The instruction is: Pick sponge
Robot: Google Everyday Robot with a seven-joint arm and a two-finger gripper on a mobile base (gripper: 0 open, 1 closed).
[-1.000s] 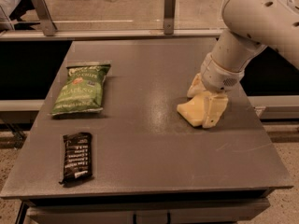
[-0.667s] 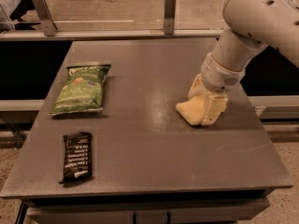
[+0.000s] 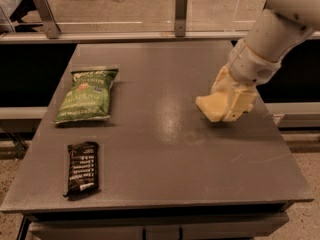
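Note:
The pale yellow sponge (image 3: 208, 107) is at the right side of the grey table (image 3: 165, 154), held between the cream fingers of my gripper (image 3: 231, 103). The gripper comes down from the white arm at the upper right and is shut on the sponge. The sponge's left end sticks out of the fingers, tilted, and seems just off the table top, with a small shadow under it. The rest of the sponge is hidden by the fingers.
A green chip bag (image 3: 86, 95) lies flat at the table's left. A black snack bar wrapper (image 3: 82, 167) lies near the front left corner. A rail with metal posts (image 3: 181, 11) runs along the back edge.
The gripper and the sponge have risen slightly and shifted a little toward the back right. The chip bag and the black wrapper have not moved.

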